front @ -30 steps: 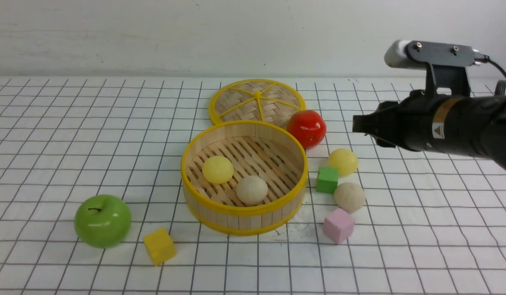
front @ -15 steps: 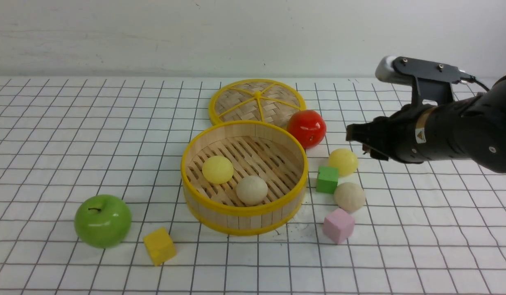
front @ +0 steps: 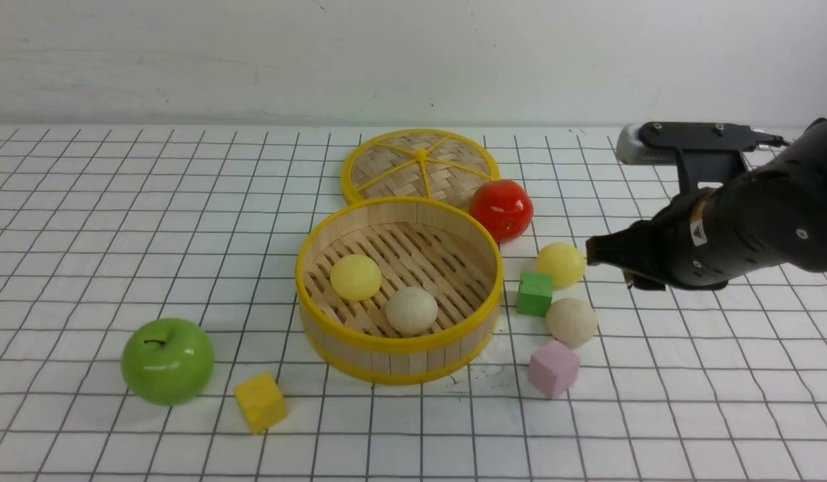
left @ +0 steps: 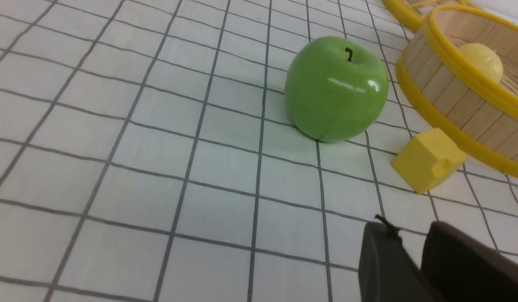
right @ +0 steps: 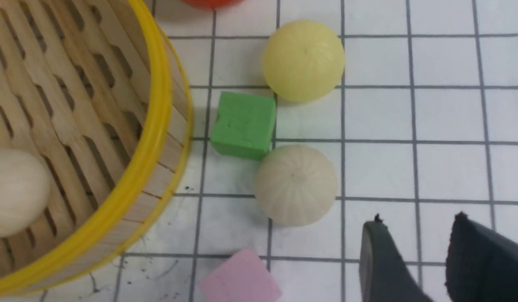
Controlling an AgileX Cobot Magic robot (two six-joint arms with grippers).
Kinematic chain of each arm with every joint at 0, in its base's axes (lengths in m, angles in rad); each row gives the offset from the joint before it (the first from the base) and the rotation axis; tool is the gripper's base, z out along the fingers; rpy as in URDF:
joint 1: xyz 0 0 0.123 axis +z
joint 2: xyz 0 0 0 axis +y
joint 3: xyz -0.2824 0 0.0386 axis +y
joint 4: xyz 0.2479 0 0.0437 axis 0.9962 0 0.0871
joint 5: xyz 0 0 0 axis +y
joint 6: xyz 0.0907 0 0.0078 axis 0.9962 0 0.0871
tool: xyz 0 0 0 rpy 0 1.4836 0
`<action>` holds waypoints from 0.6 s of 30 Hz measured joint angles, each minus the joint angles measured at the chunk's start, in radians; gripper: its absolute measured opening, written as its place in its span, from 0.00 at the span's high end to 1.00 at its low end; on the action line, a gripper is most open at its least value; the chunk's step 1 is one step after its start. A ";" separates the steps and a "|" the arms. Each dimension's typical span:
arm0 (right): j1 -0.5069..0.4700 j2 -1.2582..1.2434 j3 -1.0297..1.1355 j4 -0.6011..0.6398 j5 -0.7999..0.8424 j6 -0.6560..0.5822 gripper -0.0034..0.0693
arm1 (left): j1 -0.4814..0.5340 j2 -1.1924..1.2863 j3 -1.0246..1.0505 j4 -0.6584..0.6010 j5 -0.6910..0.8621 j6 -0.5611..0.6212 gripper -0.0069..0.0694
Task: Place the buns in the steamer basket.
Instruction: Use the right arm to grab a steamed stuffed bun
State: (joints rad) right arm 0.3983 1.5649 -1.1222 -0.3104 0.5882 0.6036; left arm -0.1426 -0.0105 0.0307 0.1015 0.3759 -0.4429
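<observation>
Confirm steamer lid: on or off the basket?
Off. The lid lies on the table behind the steamer basket, whose open top shows one yellow bun and one cream bun inside.

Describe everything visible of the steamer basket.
The steamer basket is a round, shallow tub, seemingly bamboo: a wall of upright pale wooden strips, yellow bands at top and bottom, a slatted floor with gaps. It stands upright and open on the gridded table, near the middle. A pale yellow bun and a beige bun rest on its floor, apart. Its lid lies flat just behind; whether they touch is unclear.
</observation>
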 joint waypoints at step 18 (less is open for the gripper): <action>0.000 0.168 -0.339 0.173 0.224 -0.233 0.62 | 0.000 0.000 0.000 0.000 0.000 0.000 0.72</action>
State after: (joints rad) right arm 0.3983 1.7333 -1.4609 -0.1373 0.8121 0.3705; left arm -0.1426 -0.0105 0.0307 0.1015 0.3759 -0.4429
